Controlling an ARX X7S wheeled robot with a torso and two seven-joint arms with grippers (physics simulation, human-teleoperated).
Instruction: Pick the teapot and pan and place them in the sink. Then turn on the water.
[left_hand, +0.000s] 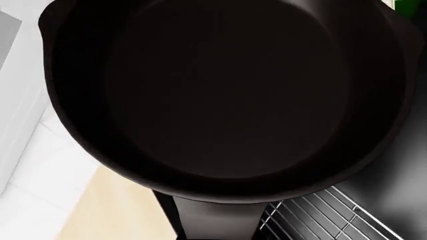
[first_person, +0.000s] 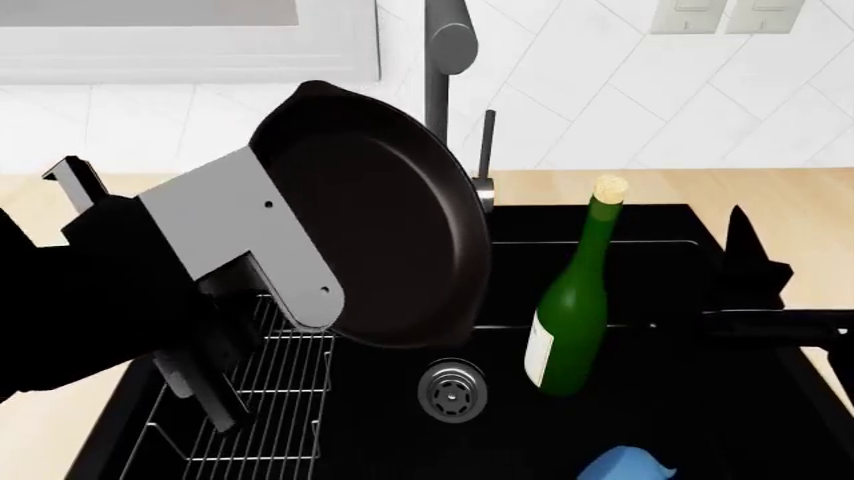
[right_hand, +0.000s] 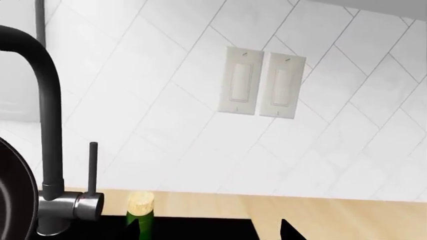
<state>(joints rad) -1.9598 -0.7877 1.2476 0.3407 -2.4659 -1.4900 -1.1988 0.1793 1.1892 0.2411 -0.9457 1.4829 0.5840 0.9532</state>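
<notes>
Held aloft over the sink (first_person: 667, 400) by the left end effector (first_person: 234, 330): the pan (first_person: 380, 235), tilted steeply so its dark inner base faces the head camera, rim reaching up in front of the faucet (first_person: 447, 70) and down toward the drain (first_person: 451, 390). Clamped on the pan's handle, apparently, though the fingers themselves stay hidden behind the grey wrist plate and the pan body, so exact finger opening cannot be told. Seen from the left wrist camera, nearly filled by the pan's black bowl (left_hand: 220, 95), with its handle root at the picture edge and a corner of the wire rack (left_hand: 320, 217) beneath, plus a strip of light wood tabletop (left_hand: 113, 210) beside. In the basin: wire rack (first_person: 267, 400) on the left side, round metal drain near the middle, a tall green bottle (first_person: 574, 300) with a cork standing upright just right of the drain, and the light-blue teapot (first_person: 625, 466) only partly visible at the lower edge of the head view, in front of the bottle. Right end effector (first_person: 747, 265) hovering over the basin's right side near the rim, empty, open or closed not discernible. From the right wrist camera: faucet (right_hand: 47, 125) with its slim lever (right_hand: 93, 167), bottle cork (right_hand: 141, 201), two wall switches (right_hand: 263, 87) on white tile. No water visible at the spout.
</notes>
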